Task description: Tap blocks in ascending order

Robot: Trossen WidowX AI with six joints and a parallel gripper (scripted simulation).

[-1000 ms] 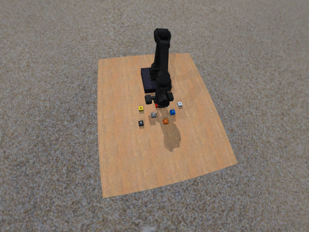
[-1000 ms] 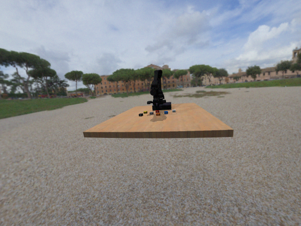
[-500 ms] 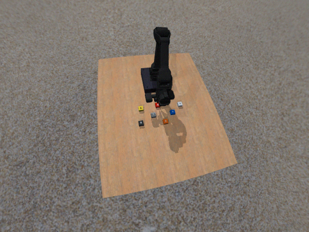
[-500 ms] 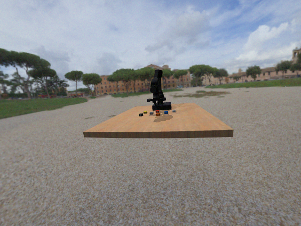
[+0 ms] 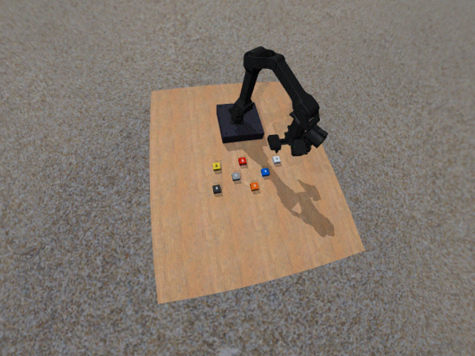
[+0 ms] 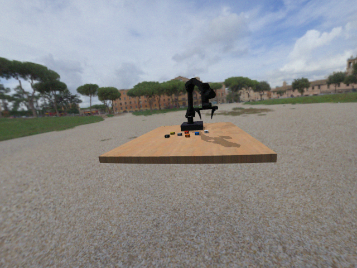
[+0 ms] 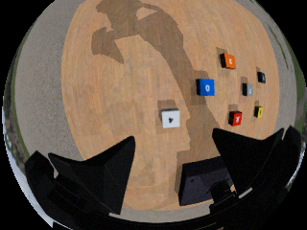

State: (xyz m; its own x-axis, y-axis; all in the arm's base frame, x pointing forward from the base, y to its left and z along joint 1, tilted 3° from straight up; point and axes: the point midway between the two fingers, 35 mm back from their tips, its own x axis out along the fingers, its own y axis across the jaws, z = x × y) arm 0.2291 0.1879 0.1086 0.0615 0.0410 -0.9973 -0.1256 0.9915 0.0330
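My gripper [image 5: 286, 152] [image 6: 206, 118] [image 7: 176, 137] is open and empty, high above the table near the white block. The white block [image 5: 276, 159] [image 6: 206, 131] [image 7: 170, 119] shows 4 and lies ahead of the fingertips in the wrist view. The blue block [image 5: 265, 171] [image 7: 205, 87] shows 0, the orange block [image 5: 254, 186] [image 7: 227, 61] shows 2 and the grey block [image 5: 235, 176] [image 7: 247, 89] seems to show 7. Digits on the red block [image 5: 242, 161] [image 7: 235, 119], yellow block [image 5: 217, 166] [image 7: 259, 112] and black block [image 5: 217, 188] [image 7: 261, 78] are too blurred to read surely.
The dark robot base [image 5: 241, 128] [image 6: 191, 125] [image 7: 203, 179] stands behind the blocks. The wooden table [image 5: 184, 245] [image 6: 187, 149] carries the arm's shadow, which passes beside the blue block. The table's right edge is beyond the white block in the top view.
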